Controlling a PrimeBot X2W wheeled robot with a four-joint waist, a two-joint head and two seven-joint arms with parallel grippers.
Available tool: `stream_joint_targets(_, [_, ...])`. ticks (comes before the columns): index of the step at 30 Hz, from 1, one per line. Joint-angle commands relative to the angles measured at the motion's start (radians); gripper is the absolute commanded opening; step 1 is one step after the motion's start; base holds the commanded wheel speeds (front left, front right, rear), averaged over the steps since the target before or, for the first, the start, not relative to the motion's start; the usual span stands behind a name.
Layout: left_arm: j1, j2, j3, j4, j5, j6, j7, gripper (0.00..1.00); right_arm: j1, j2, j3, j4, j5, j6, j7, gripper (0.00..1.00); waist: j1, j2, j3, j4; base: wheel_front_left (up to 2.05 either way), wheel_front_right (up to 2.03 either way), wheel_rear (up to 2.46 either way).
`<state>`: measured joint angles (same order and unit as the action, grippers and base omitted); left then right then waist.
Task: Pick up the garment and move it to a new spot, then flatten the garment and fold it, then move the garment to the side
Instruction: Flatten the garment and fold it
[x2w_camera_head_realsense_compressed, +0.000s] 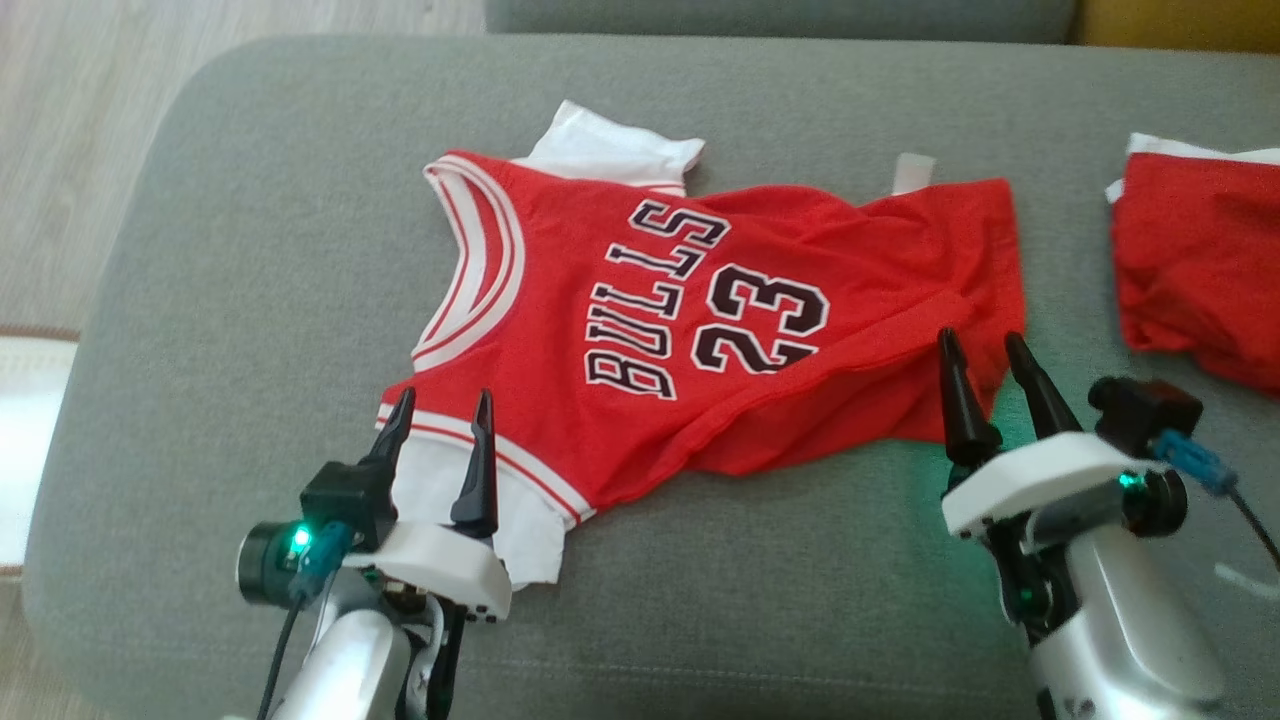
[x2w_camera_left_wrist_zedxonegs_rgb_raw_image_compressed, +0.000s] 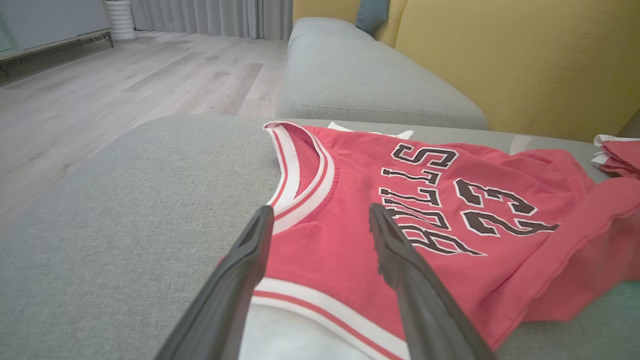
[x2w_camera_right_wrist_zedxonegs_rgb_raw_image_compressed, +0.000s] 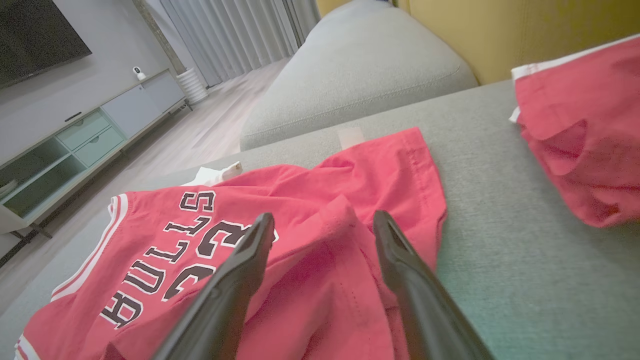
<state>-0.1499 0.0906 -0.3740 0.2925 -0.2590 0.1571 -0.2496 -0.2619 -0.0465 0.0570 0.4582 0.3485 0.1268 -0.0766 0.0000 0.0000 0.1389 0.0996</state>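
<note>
Looking down from the head view, you have the left tool (x2w_camera_head_realsense_compressed: 445, 395) low at the near left, its pale forearm rising from the bottom edge and its two long dark fingers pointing away from you, set wide apart with nothing between them. It sits over the near white sleeve (x2w_camera_head_realsense_compressed: 525, 530) and the striped armhole edge of the red basketball jersey (x2w_camera_head_realsense_compressed: 570, 250) with white trim and black BULLS 23 lettering. In the left wrist view its fingers (x2w_camera_left_wrist_zedxonegs_rgb_raw_image_compressed: 240, 270) frame the red shoulder panel just beyond that stripe, but you cannot tell whether they touch the cloth. Your right tool (x2w_camera_head_realsense_compressed: 980, 338) stands at the near right, forearm angled in from the lower corner, its jaws likewise parted and empty. Its tips lie over the jersey's near hem corner, and the right wrist view shows a raised fold of red fabric between the finger lines. The jersey lies front up on the grey upholstered sofa seat (x2w_camera_head_realsense_compressed: 250, 250), neck opening toward your left and hem toward your right. It is mostly spread out but rumpled along the near edge. A second red garment with a white edge (x2w_camera_head_realsense_compressed: 1200, 270) lies bunched at the far right, apart from the jersey.
</note>
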Motion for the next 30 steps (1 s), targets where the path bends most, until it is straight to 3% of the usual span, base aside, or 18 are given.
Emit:
stream_joint_targets(1, [-0.058, 0.004, 0.030, -0.028, 0.007, -0.003, -0.012, 1.00, -0.046, -0.004, 0.024, -0.017, 0.011, 0.004, 0.000, 1.00, 0.0000, 0.0000, 0.014, 0.013, 0.00, 0.00, 0.00])
stream_joint_targets(12, [-0.079, -0.002, 0.033, -0.024, 0.016, -0.013, -0.012, 1.00, -0.170, -0.004, 0.018, 0.168, 0.043, 0.004, -0.027, 1.00, 0.0000, 0.0000, 0.052, 0.052, 0.00, 0.00, 0.00])
stream_joint_targets(13, [-0.080, -0.002, 0.034, -0.023, 0.016, -0.014, -0.012, 1.00, -0.176, -0.004, 0.024, 0.179, 0.048, 0.004, -0.032, 0.38, 0.0000, 0.0000, 0.053, 0.053, 0.00, 0.00, 0.00])
stream_joint_targets(14, [-0.080, -0.003, 0.035, -0.022, 0.017, -0.014, -0.012, 1.00, -0.182, -0.004, 0.031, 0.186, 0.050, 0.004, -0.042, 0.00, 0.0000, 0.0000, 0.053, 0.053, 0.00, 0.00, 0.00])
stream_joint_targets(20, [-0.071, -0.002, 0.047, -0.015, 0.021, -0.010, -0.012, 1.00, -0.197, -0.004, 0.027, 0.193, 0.023, 0.004, -0.121, 0.00, 0.0000, 0.0000, 0.038, 0.039, 0.00, 0.00, 0.00])
stream_joint_targets(30, [-0.059, -0.004, 0.052, -0.018, 0.023, -0.012, -0.012, 1.00, -0.158, -0.004, -0.141, 0.059, -0.073, 0.004, -0.168, 0.00, 0.0000, 0.0000, 0.012, 0.002, 0.00, 0.00, 0.00])
